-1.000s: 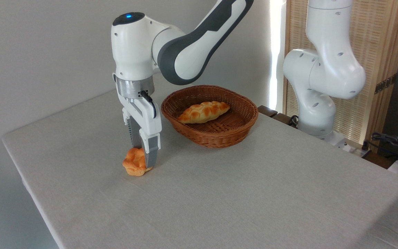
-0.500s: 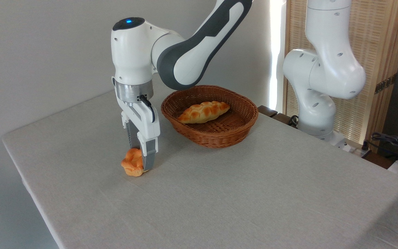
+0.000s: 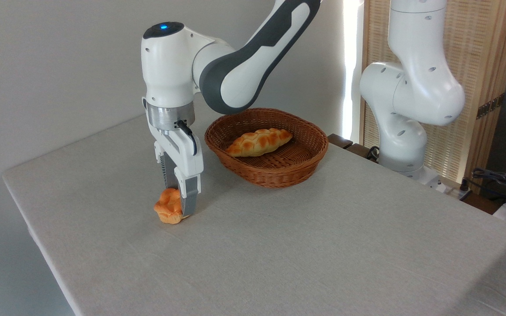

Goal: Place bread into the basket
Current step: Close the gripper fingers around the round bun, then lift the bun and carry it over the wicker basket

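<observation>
Your fingers (image 3: 182,206) are closing on the bread (image 3: 169,211) off-centre, right at its edge, low over the desk (image 3: 305,245). Lifting fast is asking for it to twist out before reaching the basket (image 3: 267,169).

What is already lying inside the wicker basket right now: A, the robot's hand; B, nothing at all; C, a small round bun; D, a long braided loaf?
D: a golden braided loaf lies in the wicker basket, while the small bun sits on the table at the hand.
</observation>
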`<state>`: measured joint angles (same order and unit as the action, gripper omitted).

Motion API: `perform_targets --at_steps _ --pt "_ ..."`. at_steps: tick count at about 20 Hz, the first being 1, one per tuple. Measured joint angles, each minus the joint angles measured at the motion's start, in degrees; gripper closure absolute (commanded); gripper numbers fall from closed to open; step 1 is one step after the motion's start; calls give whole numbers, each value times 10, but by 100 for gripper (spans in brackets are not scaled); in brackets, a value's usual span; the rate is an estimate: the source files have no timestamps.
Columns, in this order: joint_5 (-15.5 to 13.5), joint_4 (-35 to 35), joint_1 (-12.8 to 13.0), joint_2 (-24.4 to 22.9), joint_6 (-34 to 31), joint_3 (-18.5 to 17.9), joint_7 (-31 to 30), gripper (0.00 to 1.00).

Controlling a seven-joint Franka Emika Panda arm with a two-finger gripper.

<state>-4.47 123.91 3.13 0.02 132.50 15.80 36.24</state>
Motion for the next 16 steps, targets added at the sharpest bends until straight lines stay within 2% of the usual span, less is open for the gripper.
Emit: perform_targets --at_steps 5,14,16 --pt "0 0 0 0 0 0 0 72" --pt "0 -1 0 -1 0 0 0 70" --pt "-9 -3 0 -4 -3 0 0 70"
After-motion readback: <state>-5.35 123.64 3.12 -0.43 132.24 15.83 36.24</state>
